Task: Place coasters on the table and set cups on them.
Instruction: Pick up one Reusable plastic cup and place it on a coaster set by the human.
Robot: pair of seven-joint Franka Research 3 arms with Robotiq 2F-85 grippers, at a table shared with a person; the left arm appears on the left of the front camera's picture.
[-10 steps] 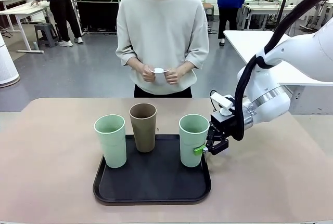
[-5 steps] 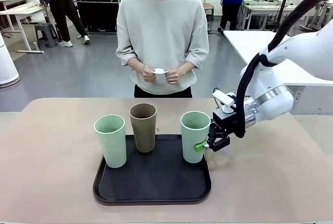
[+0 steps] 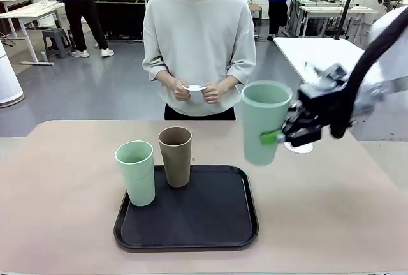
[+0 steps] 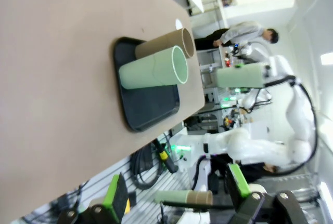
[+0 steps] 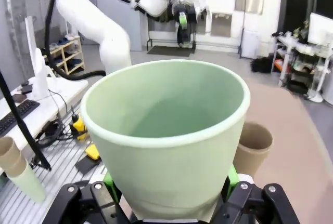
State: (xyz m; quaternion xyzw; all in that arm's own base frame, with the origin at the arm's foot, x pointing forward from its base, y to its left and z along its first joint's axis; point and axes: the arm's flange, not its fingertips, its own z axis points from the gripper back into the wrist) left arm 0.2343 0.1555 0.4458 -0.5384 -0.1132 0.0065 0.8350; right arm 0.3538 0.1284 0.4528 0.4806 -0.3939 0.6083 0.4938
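Note:
My right gripper (image 3: 281,136) is shut on a mint green cup (image 3: 262,122) and holds it upright in the air, right of the black tray (image 3: 186,230). In the right wrist view that cup (image 5: 166,135) sits between the green pads. A white coaster (image 3: 299,148) lies on the table (image 3: 64,185) just behind the gripper, partly hidden. Another mint cup (image 3: 136,173) and a brown cup (image 3: 175,156) stand on the tray. The person holds a coaster (image 3: 194,87) in both hands. My left gripper (image 4: 177,193) is open and holds nothing, far from the cups (image 4: 153,69).
The person stands at the far edge of the table, hands at waist height. A white-topped table (image 3: 319,52) is behind on the right. The beige top left and right of the tray is bare. The tray's right half is free.
My right gripper has lifted the mint cup off the tray's right side and carried it up and to the right. The other two cups and the person's hands stayed put.

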